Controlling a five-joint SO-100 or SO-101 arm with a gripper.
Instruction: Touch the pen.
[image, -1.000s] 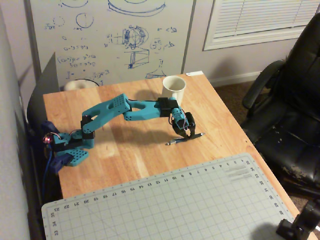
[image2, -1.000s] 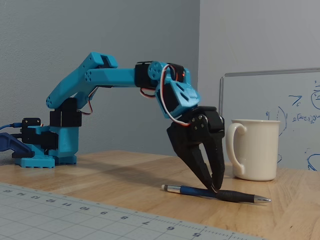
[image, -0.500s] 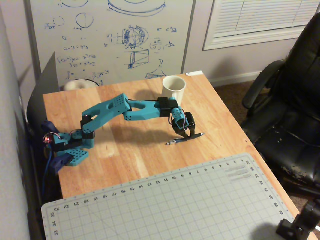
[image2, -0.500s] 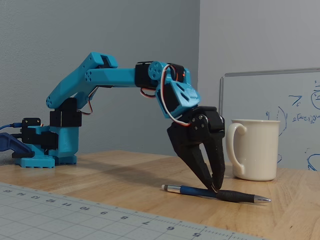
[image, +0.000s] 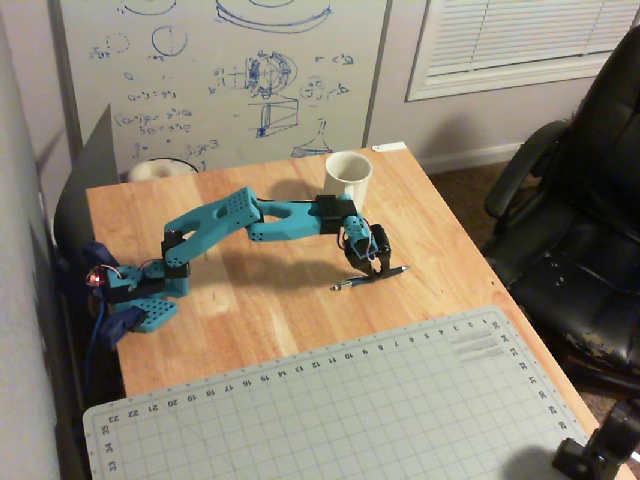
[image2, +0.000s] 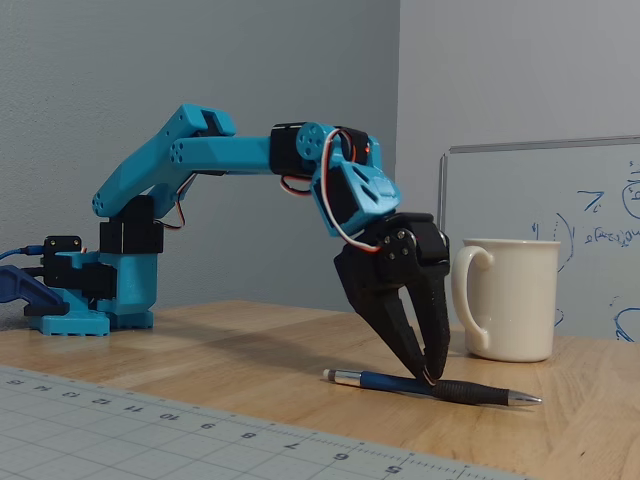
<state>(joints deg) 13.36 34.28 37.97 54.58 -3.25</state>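
1. Teal, 3D-printed plastic forms the five-joint arm (image2: 215, 150), whose base stands at the left of the fixed view on the light wooden table (image2: 250, 345). Its links reach rightward and bend down toward the table. Compared with the pictures from a second and half a second ago, the pose shows no visible change in either view.

2. Grey-green gridded cutting mat (image: 340, 410): it covers the near part of the table in the overhead view, well apart from the work area. It plays no part in the step.

3. Black two-finger gripper (image2: 430, 378), (image: 373, 268): it points steeply downward. The jaws stand nearly together, with only a narrow wedge of gap between them and nothing grasped. The fingertips (image2: 428, 372) rest at the pen's barrel, as they did a second ago.

4. Slim dark blue click pen with a silver tip (image2: 430, 387), (image: 370, 277): it lies flat on the wood in front of the mug, its length running left to right in the fixed view. It has not rolled or shifted over the last second. The fingertips appear to be in contact with its upper surface near the middle, though the exact contact line is too fine to confirm.

5. White ceramic mug (image2: 510, 298), (image: 348, 176): it stands upright just behind the pen, handle toward the gripper, untouched.

6. Reading: since nothing has moved and contact appears held, the touch is judged essentially complete. Any further downward push would risk rolling the pen.
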